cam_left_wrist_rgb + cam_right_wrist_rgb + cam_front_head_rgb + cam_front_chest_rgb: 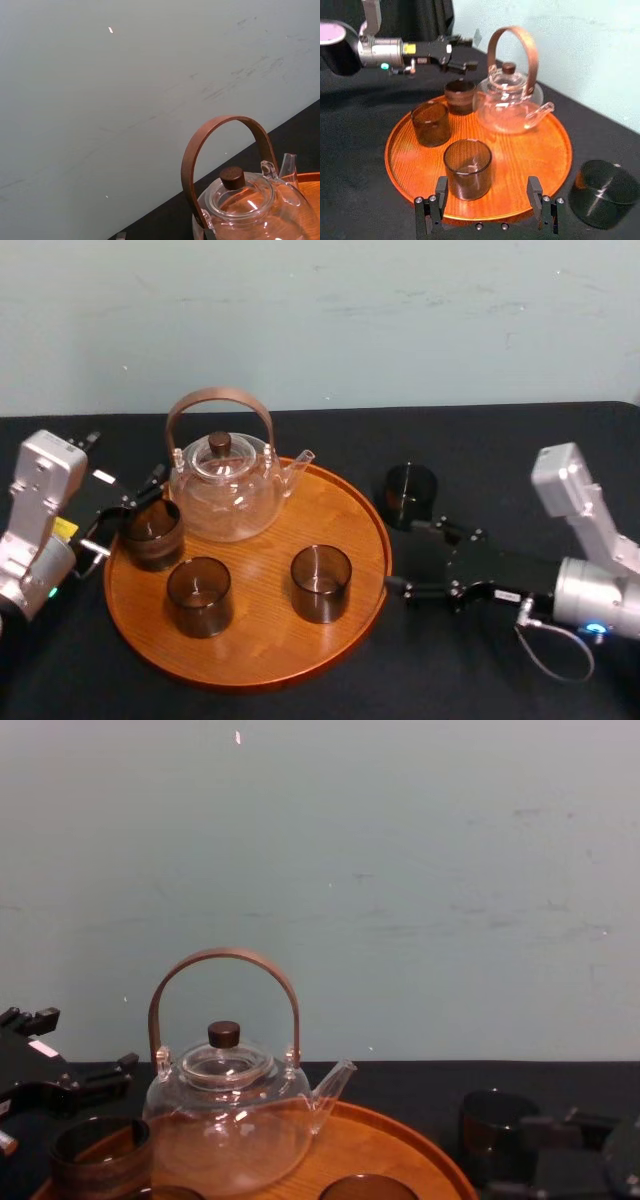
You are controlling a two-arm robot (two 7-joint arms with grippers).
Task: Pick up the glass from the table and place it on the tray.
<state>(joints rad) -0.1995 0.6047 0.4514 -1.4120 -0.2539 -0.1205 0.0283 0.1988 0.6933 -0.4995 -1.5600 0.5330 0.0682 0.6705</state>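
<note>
The glass (pixel 410 494) is sitting on the table (pixel 500 440) beside the tray (pixel 330 502); the right gripper (pixel 415 558) is hovering near it, fingers wide apart; the left gripper (pixel 128 508) is hovering at the tray, fingers apart too. The glass is looking light, slippery and breakable; gently squeezing its round sides seems best

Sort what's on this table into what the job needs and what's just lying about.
For the job:
- dark glass on the table, right of the tray
- right gripper, open, above the table beside that glass
- left gripper, open, at the tray's left edge

Lying about:
- glass teapot on the tray
- three glasses on the tray: left, middle, right
</note>
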